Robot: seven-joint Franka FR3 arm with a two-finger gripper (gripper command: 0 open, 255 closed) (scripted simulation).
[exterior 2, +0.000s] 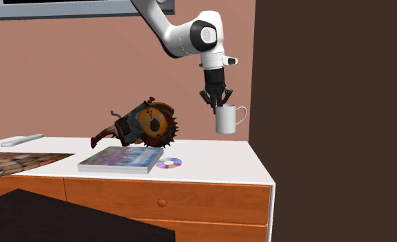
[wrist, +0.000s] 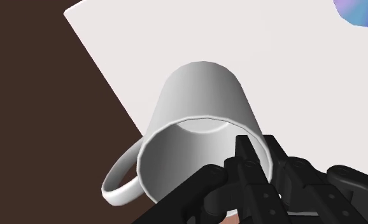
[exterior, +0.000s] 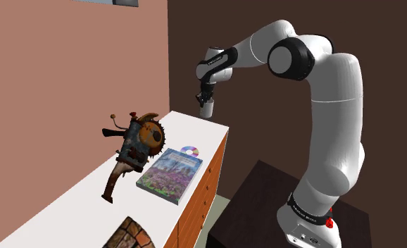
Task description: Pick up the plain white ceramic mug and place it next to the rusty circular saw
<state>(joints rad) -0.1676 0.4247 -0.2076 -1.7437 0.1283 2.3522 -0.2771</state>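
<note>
While the mug [exterior 2: 226,119] hangs in the air over the end of the table [exterior 2: 218,161] nearest the dark wall, well clear of the surface, the gripper [exterior 2: 215,103] is pinching its rim. From the wrist view, one finger seems to sit inside the wall and the other outside, on the side away from the handle. The mug hangs roughly upright, its handle pointing to the second exterior view's right, away from the circular saw [exterior 2: 152,124].

Standing here, I'd judge it a stiff, hard thing that won't give under the fingers. It looks light enough for this arm, but smooth and likely slippery. Held by one side of the rim, its weight hangs off-centre, so it could swing or slip if moved sharply. It would probably chip if it knocked the saw's teeth or came down hard. The rim wall seems a fair place to hold it, and the thin loop of the handle offers less to squeeze.

The bare patch of table to the second exterior view's right of the saw, past the book [exterior 2: 120,159] and the disc [exterior 2: 168,163], looks like the natural landing place.

As for writing, the mug is blank white. The book's cover shows a flowery picture with no title I can read, and the disc bears no label. A dark band near the arm's base carries pale lettering too small to make out.
</note>
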